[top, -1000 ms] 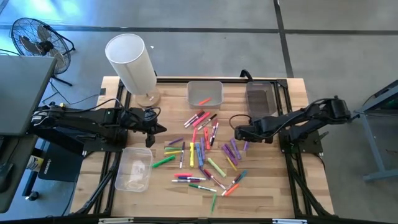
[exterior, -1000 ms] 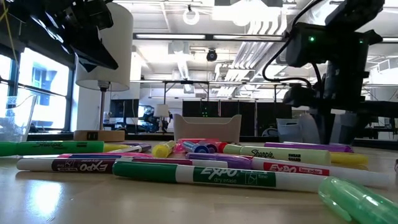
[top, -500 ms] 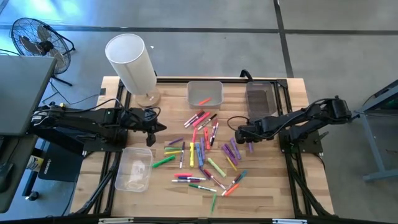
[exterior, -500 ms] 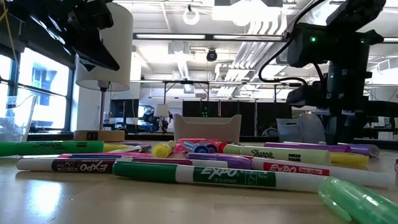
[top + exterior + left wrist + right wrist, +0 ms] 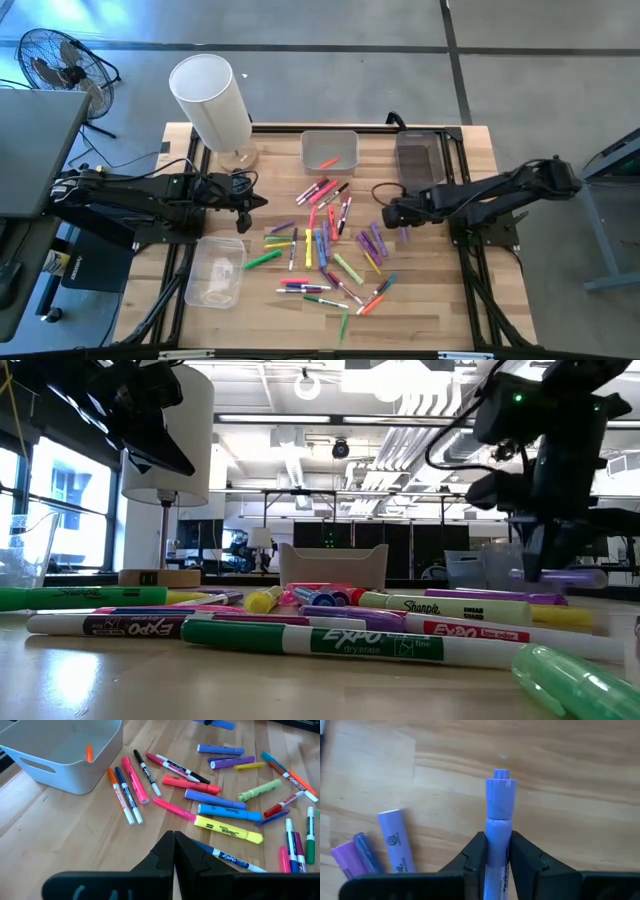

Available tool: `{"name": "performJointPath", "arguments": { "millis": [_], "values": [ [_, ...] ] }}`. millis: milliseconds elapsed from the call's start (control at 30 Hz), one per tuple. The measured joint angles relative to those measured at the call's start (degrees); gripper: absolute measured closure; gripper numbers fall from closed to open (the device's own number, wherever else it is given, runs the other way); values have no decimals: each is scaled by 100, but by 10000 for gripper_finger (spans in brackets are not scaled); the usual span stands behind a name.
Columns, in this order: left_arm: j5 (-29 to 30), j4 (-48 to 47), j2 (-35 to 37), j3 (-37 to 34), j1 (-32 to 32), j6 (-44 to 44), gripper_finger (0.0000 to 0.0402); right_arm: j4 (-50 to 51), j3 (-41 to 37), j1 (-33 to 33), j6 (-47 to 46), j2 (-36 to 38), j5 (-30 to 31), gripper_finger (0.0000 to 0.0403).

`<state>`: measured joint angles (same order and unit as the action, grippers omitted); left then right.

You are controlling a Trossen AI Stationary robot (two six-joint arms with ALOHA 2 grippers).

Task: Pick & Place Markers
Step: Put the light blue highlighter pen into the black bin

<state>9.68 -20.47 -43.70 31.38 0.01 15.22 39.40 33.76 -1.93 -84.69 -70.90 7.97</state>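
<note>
Many coloured markers (image 5: 325, 240) lie scattered flat on the middle of the wooden table, and they also show in the low view (image 5: 300, 625) and the left wrist view (image 5: 220, 810). My right gripper (image 5: 392, 213) stands over the right edge of the pile, shut on a purple marker (image 5: 498, 820). My left gripper (image 5: 255, 203) hovers left of the pile with its fingers shut (image 5: 173, 845) and holds nothing. One orange marker (image 5: 88, 753) lies inside the pale bin (image 5: 329, 150). My right gripper pinches the purple marker's barrel (image 5: 498, 835) between its two fingers (image 5: 475, 852), coming from above and lying across it. The cap end (image 5: 500, 785) sticks out past the fingers. The marker (image 5: 560, 575) lies about level and is lifted clear of the table.
A pale bin sits at the far middle of the table, a dark bin (image 5: 417, 152) to its right and a clear bin (image 5: 215, 270) at the near left. A white lamp (image 5: 210, 100) stands at the far left. More purple markers (image 5: 395, 842) lie just beside the held one.
My right gripper has risen a little. The purple marker, which lay on the table half a second ago, now hangs level in its fingers, clear of the wood. The left arm has kept still.
</note>
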Motion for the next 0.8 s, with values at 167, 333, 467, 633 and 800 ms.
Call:
{"name": "performJointPath", "arguments": {
  "millis": [167, 333, 467, 633, 800],
  "values": [
    [45, 2, 0, 0, 0, 2, 401, -12, 21, 0, 117, 656, 274, 348],
    [361, 12, -7, 0, 0, 8, 401, 303, 536, 18, 581, 1325, 1037, 349],
    [599, 97, -7, 0, 0, 112, 401, 740, 1331, 321, 1631, 1553, 1694, 349],
    [748, 122, -7, 0, 0, 285, 401, 1423, 2450, 1294, 3162, 1298, 1974, 349],
    [749, 118, -7, 0, 0, 402, 401, 1602, 3025, 2731, 4698, 684, 1631, 349]
  ]
}}
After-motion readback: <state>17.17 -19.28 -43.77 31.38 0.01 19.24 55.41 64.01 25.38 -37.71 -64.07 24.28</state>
